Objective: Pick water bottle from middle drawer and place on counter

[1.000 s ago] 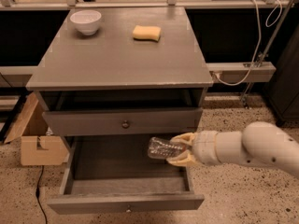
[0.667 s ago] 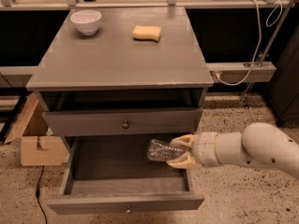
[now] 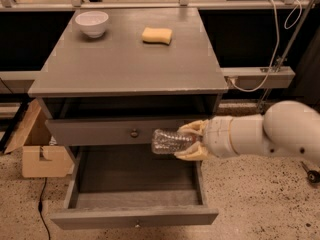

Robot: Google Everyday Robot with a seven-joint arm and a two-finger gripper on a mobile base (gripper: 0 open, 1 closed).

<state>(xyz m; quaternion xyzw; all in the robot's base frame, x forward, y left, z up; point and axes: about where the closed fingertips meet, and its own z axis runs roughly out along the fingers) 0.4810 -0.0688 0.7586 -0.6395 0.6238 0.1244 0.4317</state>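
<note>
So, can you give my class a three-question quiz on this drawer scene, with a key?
1. True or false: the water bottle rests on the floor of the middle drawer.
2. What stands on the counter? A) a white bowl and a yellow sponge B) two mugs C) a kettle
3. Where is the tool, and what does it hold?
Key: 1 false: it is held in the air above the open drawer. 2 A. 3 Over the drawer's right side, shut on the water bottle, which lies sideways.
</note>
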